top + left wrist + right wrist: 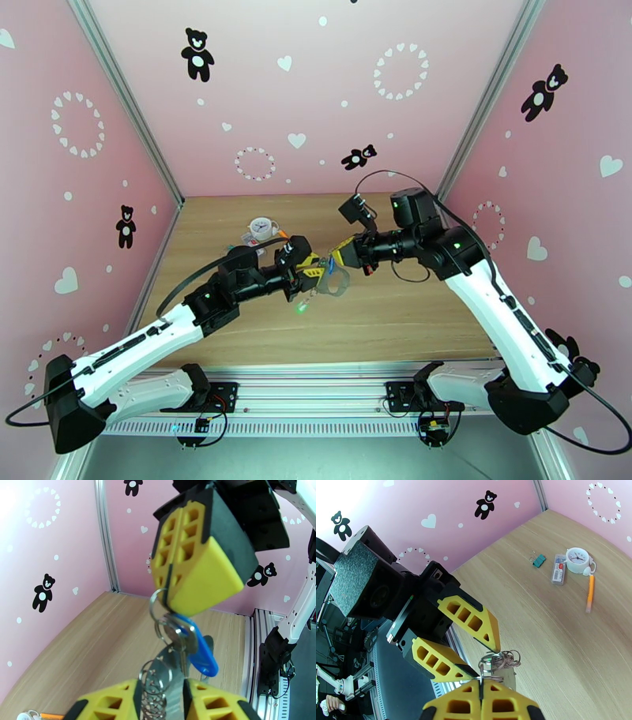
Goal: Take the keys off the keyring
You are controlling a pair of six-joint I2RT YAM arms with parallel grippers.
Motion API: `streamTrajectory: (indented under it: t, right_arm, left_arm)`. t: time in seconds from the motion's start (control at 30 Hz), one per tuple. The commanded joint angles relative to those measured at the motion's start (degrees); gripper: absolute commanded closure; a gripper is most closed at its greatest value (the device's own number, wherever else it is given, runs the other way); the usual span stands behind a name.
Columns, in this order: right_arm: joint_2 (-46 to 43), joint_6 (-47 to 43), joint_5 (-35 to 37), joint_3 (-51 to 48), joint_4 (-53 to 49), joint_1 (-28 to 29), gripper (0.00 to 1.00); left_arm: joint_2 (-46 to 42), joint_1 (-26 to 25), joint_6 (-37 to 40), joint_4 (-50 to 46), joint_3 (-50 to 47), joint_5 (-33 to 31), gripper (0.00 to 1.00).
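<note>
Over the middle of the wooden table (395, 331) the two arms meet nose to nose, with the keyring (341, 288) held in the air between them. The right claw (170, 598) is pressed together on a thin split ring (155, 602), its yellow fingers flush along the seam. The blue-tagged key (201, 655) hangs from that ring just below its tips. The left claw (161, 703) is nipped in on the chain end of the keyring, the metal coil standing in the narrow gap between its fingers, and the green-tagged key (300, 306) dangles beneath. To my eye this is the working-off stage, as no key is free yet. Done well, the left claw should act as a steady anchor while the right one draws the split ring away and turns it, so the key's eye travels round the wire to its open end. A hard straight pull could slip the thin ring out of the pads. The small white clock (578, 559), teal binder clip (539, 560) and orange pen (589, 592) lie well apart, toward the far left corner.
</note>
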Motion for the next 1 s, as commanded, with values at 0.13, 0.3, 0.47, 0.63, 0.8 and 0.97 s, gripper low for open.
streamTrajectory:
  t: [0.13, 0.3, 0.47, 0.63, 0.8, 0.97]
  right_arm:
    - [-1.3, 1.2, -3.7, -1.6, 3.9, -0.2, 1.0]
    - [-1.6, 1.4, -3.9, -1.7, 3.5, -0.3, 1.0]
    - [-1.5, 2.8, -3.9, -1.4, 4.8, -0.3, 1.0]
    - [-1.7, 3.5, -1.8, -1.4, 4.7, -0.3, 1.0]
    - [-1.6, 4.7, -1.6, -1.7, 5.1, -0.3, 1.0]
    - [-2.2, 6.0, -2.5, -2.8, 7.2, -0.3, 1.0]
  left_arm:
    - [0.9, -0.1, 1.6, 7.1, -0.1, -2.7, 0.65]
    - [0.8, -0.1, 4.0, 8.9, -0.5, -1.9, 0.67]
    - [1.7, -0.1, 4.8, 6.4, 0.6, 0.5, 0.69]
    - [0.7, -0.1, 4.4, 4.9, 0.0, 1.9, 0.64]
    - [-0.7, -0.1, 2.7, 3.3, -0.2, 1.8, 0.57]
    - [0.3, -0.1, 1.2, 4.7, -0.2, -1.5, 0.56]
